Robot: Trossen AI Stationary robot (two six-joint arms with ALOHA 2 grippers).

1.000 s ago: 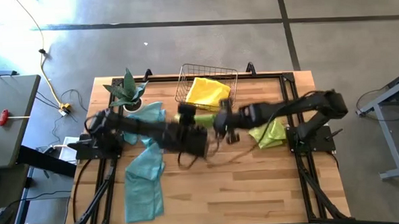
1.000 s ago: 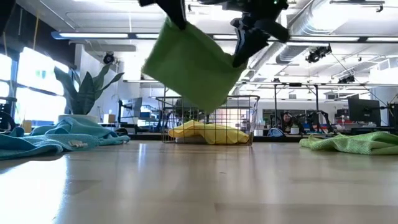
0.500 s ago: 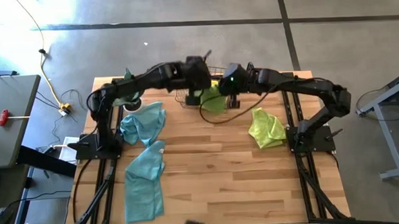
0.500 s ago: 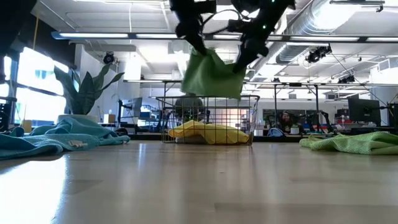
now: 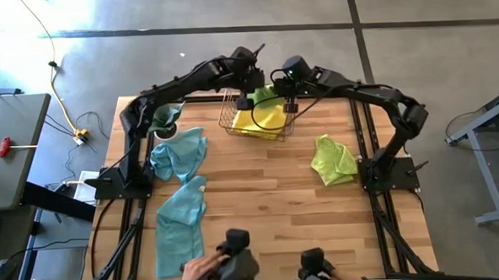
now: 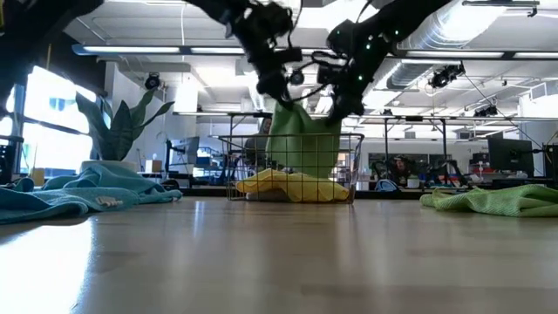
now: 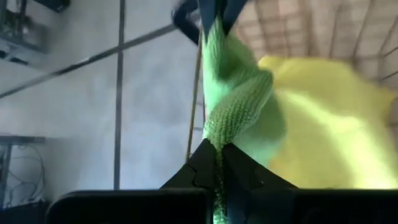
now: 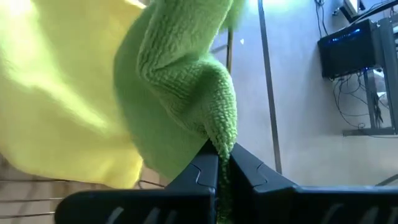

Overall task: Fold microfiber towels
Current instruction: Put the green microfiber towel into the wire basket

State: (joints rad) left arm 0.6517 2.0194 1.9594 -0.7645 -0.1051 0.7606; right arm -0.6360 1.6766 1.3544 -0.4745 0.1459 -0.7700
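Having been carried across the desk [image 5: 261,215], a green towel [image 5: 266,98] is being lowered into the basket [image 5: 232,120], gripped by both the left tool [image 5: 244,100] and right tool [image 5: 288,97]; stowing is nearly done.

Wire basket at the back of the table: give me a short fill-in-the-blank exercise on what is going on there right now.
1. Both end effectors hold one lime green microfiber towel over the wire ____.
2. The towel already lying inside the wire basket is ____ in colour.
3. The two crumpled teal blue towels lie on the ____ arm's side of the wooden table.
4. The left end effector is ____ on the green cloth, as is the right end effector.

Missing words: basket; yellow; left; shut
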